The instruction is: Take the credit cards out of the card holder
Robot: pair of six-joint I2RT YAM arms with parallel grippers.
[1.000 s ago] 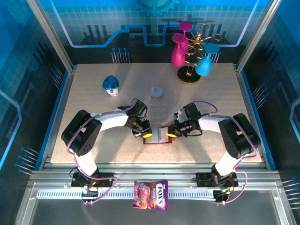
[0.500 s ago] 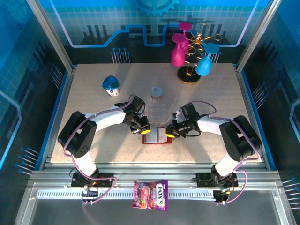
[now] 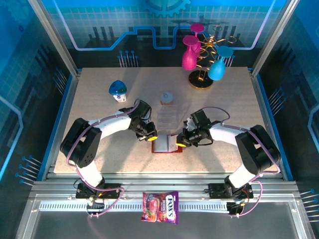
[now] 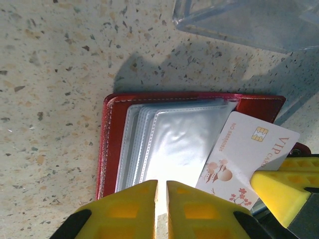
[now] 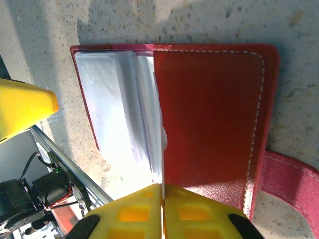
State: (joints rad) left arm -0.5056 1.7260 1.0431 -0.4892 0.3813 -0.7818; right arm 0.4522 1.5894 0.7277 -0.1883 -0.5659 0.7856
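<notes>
— Card holder (image 3: 167, 144) lying open on the table (image 3: 99, 164), front centre, between both claws.
— Left gripper (image 4: 161, 185) pinched nearly closed over its clear pockets (image 4: 169, 144); right gripper (image 5: 163, 188) clamped on the white card (image 4: 249, 149), angled halfway out.

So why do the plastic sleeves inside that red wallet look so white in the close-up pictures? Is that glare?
Yes, it is glare. In the left wrist view the card holder's clear pockets shine pale, though the white card reads clearly. In the right wrist view the pockets are blown out to blank white. The top external view is evenly lit, with the card holder small and sharp.
</notes>
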